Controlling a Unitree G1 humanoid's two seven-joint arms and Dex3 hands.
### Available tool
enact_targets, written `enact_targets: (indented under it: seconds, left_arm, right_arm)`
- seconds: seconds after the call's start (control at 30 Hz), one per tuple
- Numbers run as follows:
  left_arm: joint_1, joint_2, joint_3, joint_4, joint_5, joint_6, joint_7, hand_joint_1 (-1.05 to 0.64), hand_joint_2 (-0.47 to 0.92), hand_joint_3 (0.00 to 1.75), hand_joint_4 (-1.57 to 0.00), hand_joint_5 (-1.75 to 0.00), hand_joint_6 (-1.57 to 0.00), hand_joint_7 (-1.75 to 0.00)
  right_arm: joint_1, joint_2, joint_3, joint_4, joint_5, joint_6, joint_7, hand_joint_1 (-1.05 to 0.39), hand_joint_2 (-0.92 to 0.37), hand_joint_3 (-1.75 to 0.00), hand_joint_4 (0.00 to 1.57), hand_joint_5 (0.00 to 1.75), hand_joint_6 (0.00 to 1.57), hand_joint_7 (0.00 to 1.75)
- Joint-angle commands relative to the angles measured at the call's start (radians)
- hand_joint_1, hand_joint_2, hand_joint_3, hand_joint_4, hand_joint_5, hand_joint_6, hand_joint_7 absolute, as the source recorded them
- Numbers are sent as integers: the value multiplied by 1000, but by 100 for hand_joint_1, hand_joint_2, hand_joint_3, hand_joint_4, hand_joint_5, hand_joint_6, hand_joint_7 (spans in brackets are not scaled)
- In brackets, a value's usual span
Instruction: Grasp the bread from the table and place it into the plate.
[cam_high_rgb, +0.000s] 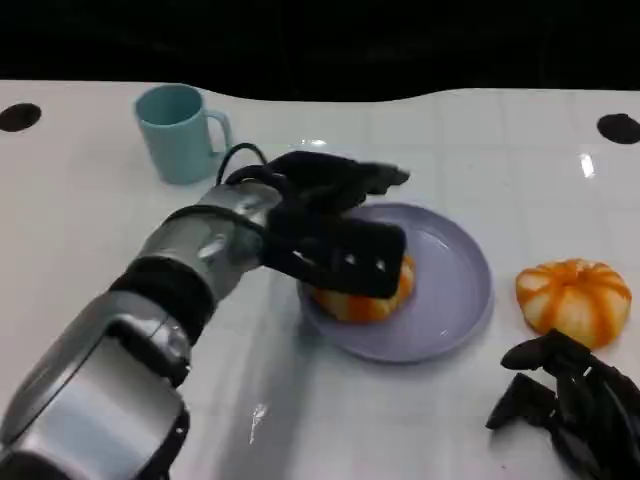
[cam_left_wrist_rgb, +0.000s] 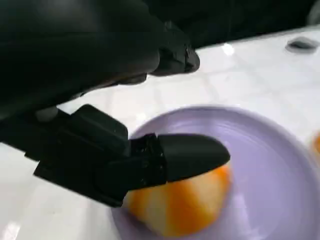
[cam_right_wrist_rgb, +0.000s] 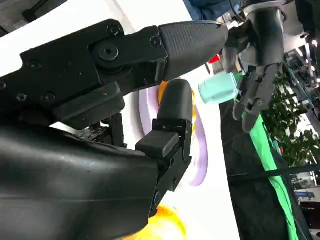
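Bread, the orange-and-cream striped round bun (cam_high_rgb: 362, 300), sits at the near-left edge of the lilac round plate (cam_high_rgb: 455, 260) under the left hand (cam_high_rgb: 335, 225), whose fingers are open and do not hold it yet; it looks light and soft, so a gentle hold suits it.

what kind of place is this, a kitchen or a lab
Probably a lab or demo space staged as a dining table, not a kitchen: a plain white table holds only a lavender plate, a teal mug and toy-like bread, with a green barrier nearby.
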Motion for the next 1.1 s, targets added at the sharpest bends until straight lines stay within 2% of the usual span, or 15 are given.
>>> enact_targets:
  seconds: [0.03, 0.13, 0.2, 0.27, 0.33, 0.43, 0.57, 0.63, 0.67, 0.73, 0.77, 0.87, 0.9, 1.03, 1.1]
  left_arm:
    - [120, 32, 170, -66, -230, -111, -92, -91, 92, 62, -27, -15, -24, -5]
    - [206, 11, 267, -141, -389, -131, -183, -87, 92, 57, -33, -20, -28, -7]
    - [242, 2, 298, -188, -446, -118, -221, -82, 92, 52, -38, -32, -32, -8]
    - [291, -11, 334, -247, -523, -100, -269, -81, 92, 51, -39, -36, -33, -8]
    - [363, -27, 380, -337, -626, -65, -326, -67, 92, 51, -52, -65, -42, -10]
    - [455, -53, 425, -480, -756, 49, -381, -61, 92, 49, -57, -86, -54, -15]
    - [547, -74, 454, -637, -840, 185, -383, -58, 92, 46, -56, -99, -61, -18]
    - [631, -93, 477, -765, -902, 298, -344, -56, 92, 47, -71, -120, -85, -39]
    - [677, -101, 483, -831, -926, 347, -323, -55, 92, 47, -73, -131, -86, -59]
    - [754, -117, 489, -920, -950, 387, -302, -53, 92, 51, -69, -161, -68, -116]
    - [774, -121, 490, -943, -953, 396, -298, -53, 92, 51, -67, -168, -64, -129]
    - [792, -126, 492, -978, -953, 422, -292, -53, 92, 52, -66, -174, -59, -141]
    - [837, -128, 501, -1013, -992, 462, -301, -52, 92, 52, -66, -174, -59, -142]
    - [960, -112, 535, -1105, -1136, 610, -350, -52, 92, 52, -72, -175, -50, -171]
    - [993, -103, 558, -1129, -1195, 680, -354, -52, 92, 49, -75, -175, -51, -174]
  right_arm:
    - [15, -8, -3, -10, -6, -12, -16, -54, -92, -26, 64, 153, 57, 122]
    - [12, -8, -3, -9, 3, -7, -7, -54, -92, -26, 64, 153, 58, 122]
    - [11, -10, -2, -8, 6, -4, -1, -54, -92, -26, 63, 153, 57, 122]
    - [9, -10, -3, -7, 8, -2, 2, -54, -92, -26, 63, 154, 57, 122]
    - [8, -9, -3, -5, 9, -1, 2, -54, -92, -25, 63, 154, 58, 122]
    - [8, -8, -3, -10, 13, 8, 3, -54, -92, -25, 64, 153, 58, 121]
    - [10, -8, -2, -18, 14, 18, 1, -54, -92, -25, 64, 153, 58, 120]
    - [12, -9, -1, -23, 14, 26, 2, -54, -92, -25, 64, 152, 58, 118]
    - [11, -11, 0, -24, 14, 29, 4, -54, -92, -24, 63, 152, 58, 118]
    - [9, -10, 1, -20, 6, 16, 2, -55, -92, -24, 64, 152, 59, 118]
    - [9, -10, 1, -19, 3, 12, 1, -55, -92, -24, 64, 152, 59, 118]
    - [9, -9, 1, -19, 2, 10, 0, -55, -92, -24, 64, 152, 59, 118]
    - [8, -8, 2, -19, 5, 11, 4, -55, -92, -24, 64, 152, 59, 118]
    - [13, -7, 3, -29, 8, 21, 4, -54, -92, -24, 64, 152, 59, 118]
    - [16, -6, 5, -35, 3, 21, -2, -54, -92, -24, 64, 152, 59, 118]
